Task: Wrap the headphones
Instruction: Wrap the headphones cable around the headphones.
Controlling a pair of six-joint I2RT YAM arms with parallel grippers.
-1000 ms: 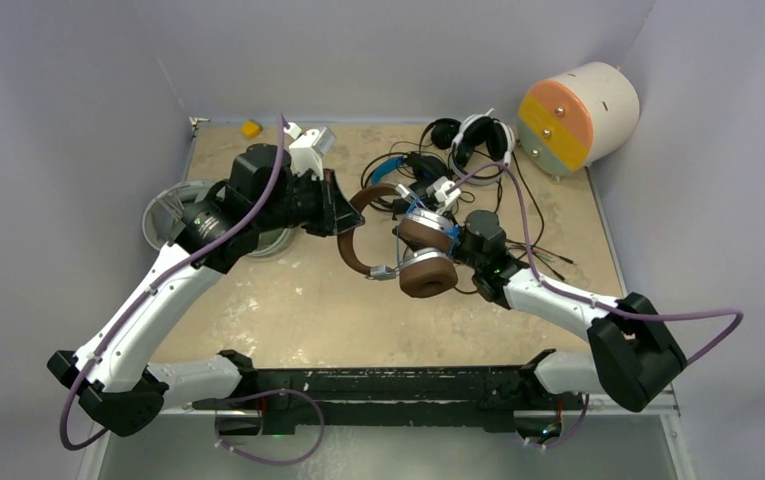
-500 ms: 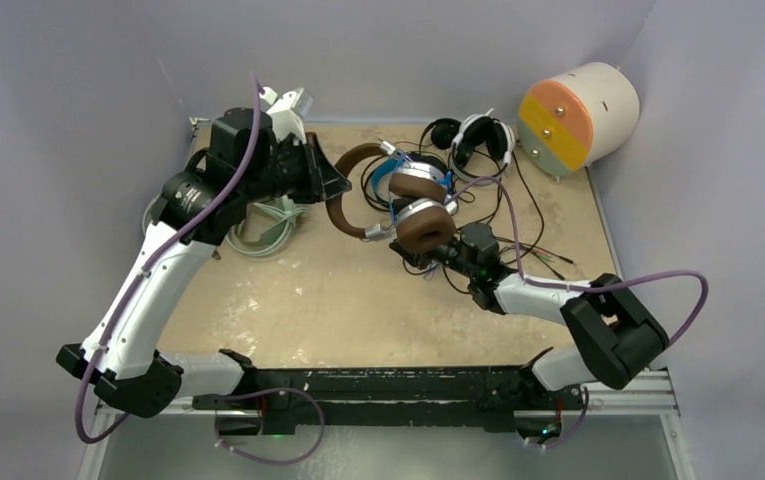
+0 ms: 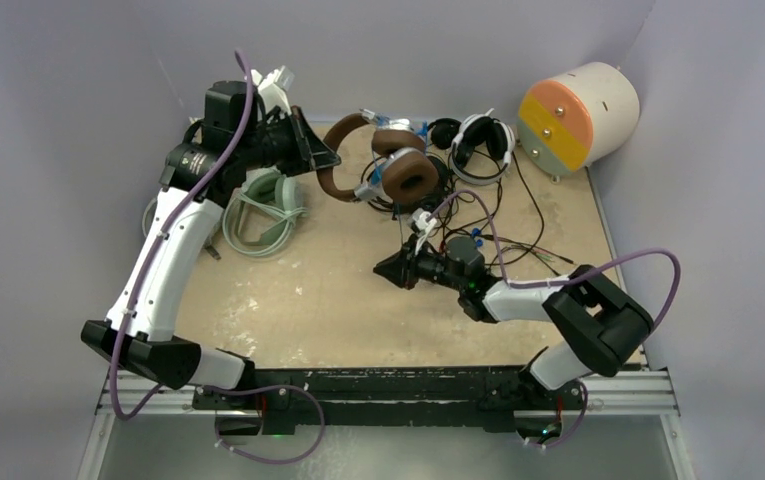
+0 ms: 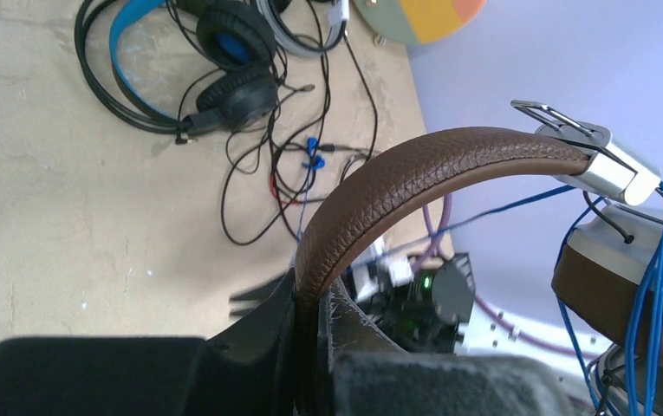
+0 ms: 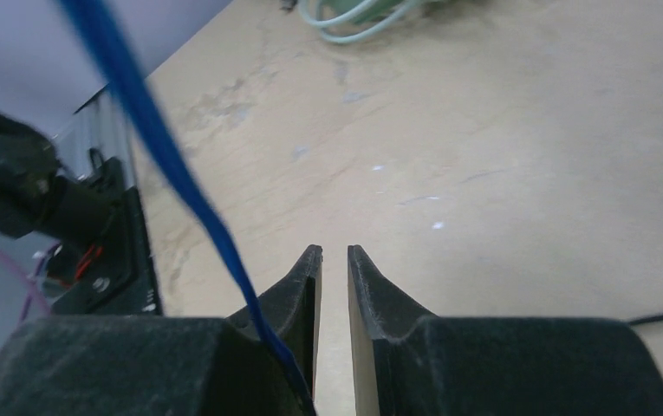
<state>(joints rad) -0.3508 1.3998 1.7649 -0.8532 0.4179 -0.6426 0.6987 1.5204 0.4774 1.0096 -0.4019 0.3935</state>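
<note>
As the left gripper (image 3: 324,160) clamps the brown leather-banded over-ear headphones (image 3: 390,172) aloft at twelve o'clock, their thin blue cable (image 5: 180,182) looks partly wound. One strand trails past the right gripper (image 5: 333,254), whose jaws are narrowly parted and empty. A black-and-white headset (image 3: 478,140) at one o'clock lies unwrapped, so much apparently remains.

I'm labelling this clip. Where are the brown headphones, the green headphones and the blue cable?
brown headphones (image 4: 432,169), left wrist view, on the headband
green headphones (image 3: 262,187), top external view, on an ear cup
blue cable (image 5: 180,184), right wrist view, mid-length
</note>
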